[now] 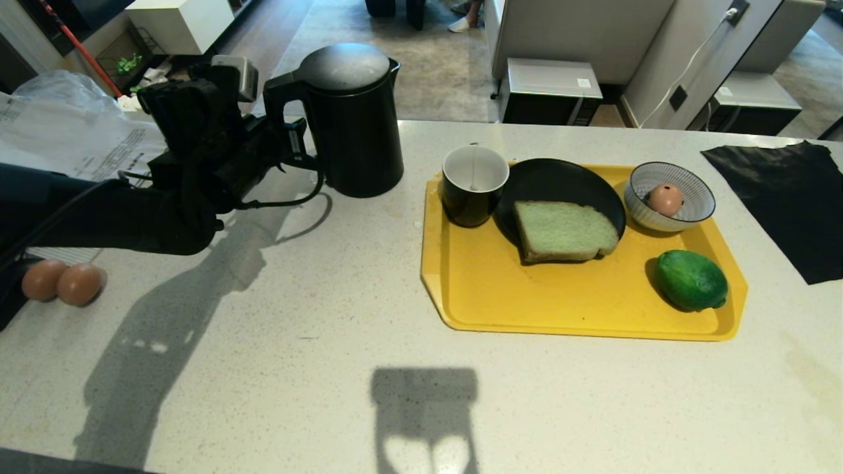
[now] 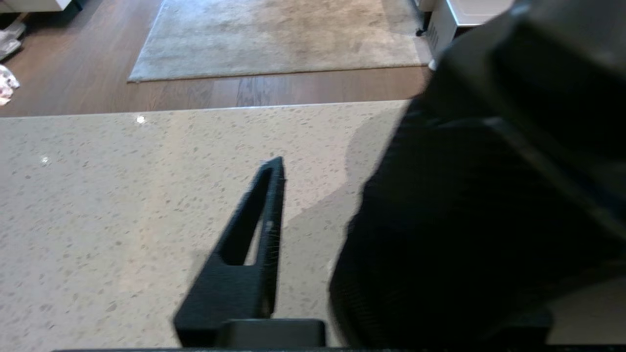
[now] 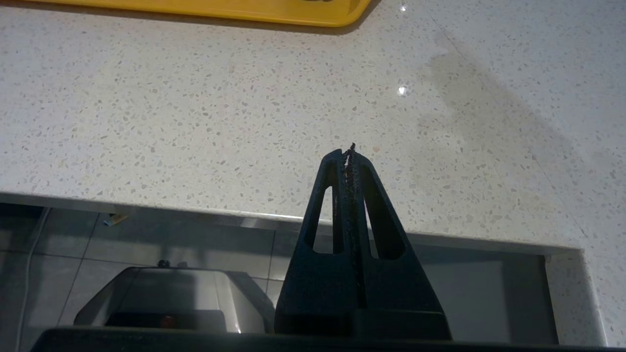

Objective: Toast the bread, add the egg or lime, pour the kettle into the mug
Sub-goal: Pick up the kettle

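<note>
Right gripper (image 3: 351, 151) sat parked well above the near edge of the table (image 1: 276, 368), jaws pressed together, empty. On the yellow tray (image 1: 566, 309): lime (image 1: 691, 280) at the near right corner, bread (image 1: 565, 230) on the black plate (image 1: 560, 181), mug (image 1: 474, 184) at the far left corner touching the plate, striped bowl (image 1: 670, 197) with an egg (image 1: 665, 199) at the far right. Two more eggs (image 1: 62, 282) lay on the table at the left edge. By the look of it the bread and the egg/lime steps were done; the mug showed a white inside with no liquid I could make out, so the pour was left. Kettle (image 1: 352, 122) stood upright on the table, just left of the tray and the mug. Left gripper (image 1: 296, 148) was at the kettle's handle, which sat between the jaws. The wrist view showed one finger (image 2: 266, 215) apart from the black body. Jaws partly open; cannot tell whether they gripped the handle yet.
</note>
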